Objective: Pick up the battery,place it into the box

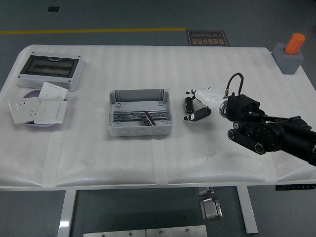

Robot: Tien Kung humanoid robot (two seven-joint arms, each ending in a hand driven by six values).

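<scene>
Your right hand [196, 104] reaches in with fingers spread around the battery [188, 104], which lies on the table [222, 69] just right of the box [139, 113]; nothing is pinched yet. Settle the fingertips on both sides of it, then close evenly so it doesn't roll away.

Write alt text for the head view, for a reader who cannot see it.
The robot's right hand reaches in from the right, fingers open around a black battery lying on the white table just right of an open grey box. Far left sit a clear-lidded enclosure and white switch plates.
</scene>
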